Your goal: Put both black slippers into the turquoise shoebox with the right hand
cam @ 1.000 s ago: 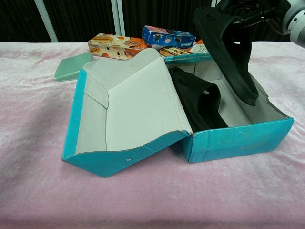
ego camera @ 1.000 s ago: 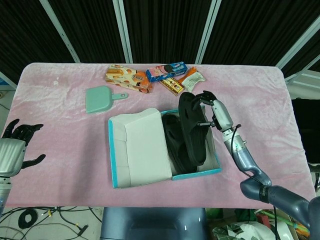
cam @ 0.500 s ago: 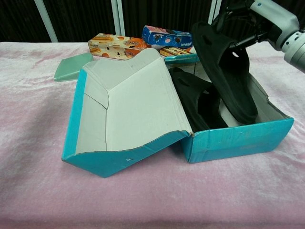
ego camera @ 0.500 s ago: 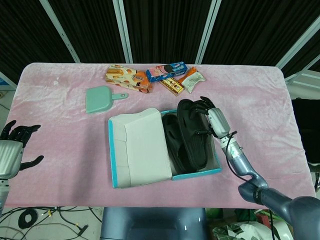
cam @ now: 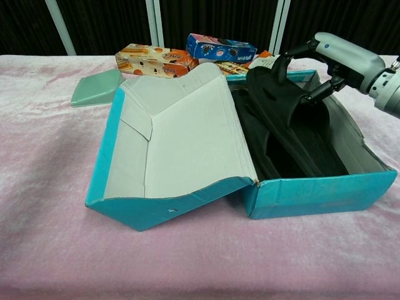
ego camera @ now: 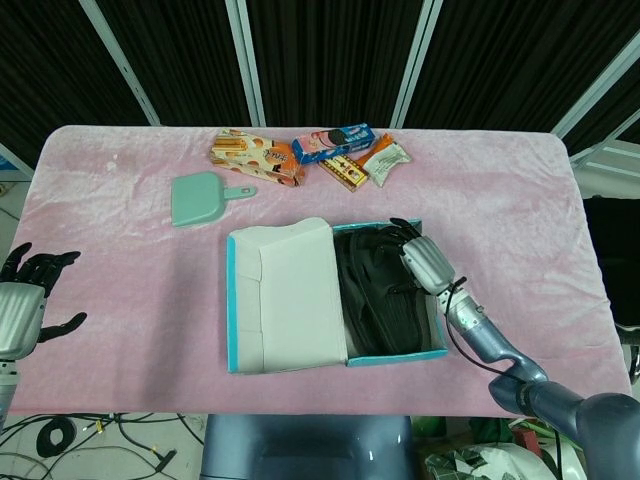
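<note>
Gripping the second black slipper (cam: 294, 119) by its strap, the right hand (ego camera: 425, 264) sat over the open turquoise shoebox (cam: 319, 194), fingers (cam: 312, 94) curled around the strap. That slipper was inside the box on the right side, toe end raised against the back wall, heel end down near the front wall. First black slipper (ego camera: 357, 290) lay flat in the box just left of it, the two touching or overlapping; exact contact was hard to tell. Box lid (cam: 181, 144) was folded out to the left, white inside face up, resting on the pink tablecloth (ego camera: 130, 290).

Left hand (ego camera: 25, 300) was at the left table edge, well away from the box, fingers spread, holding nothing.

Behind the box: green dustpan (ego camera: 205, 198), orange biscuit box (ego camera: 255, 155), blue cookie box (ego camera: 333, 143), and a small snack packet (ego camera: 385, 158), all clear of the shoebox.
</note>
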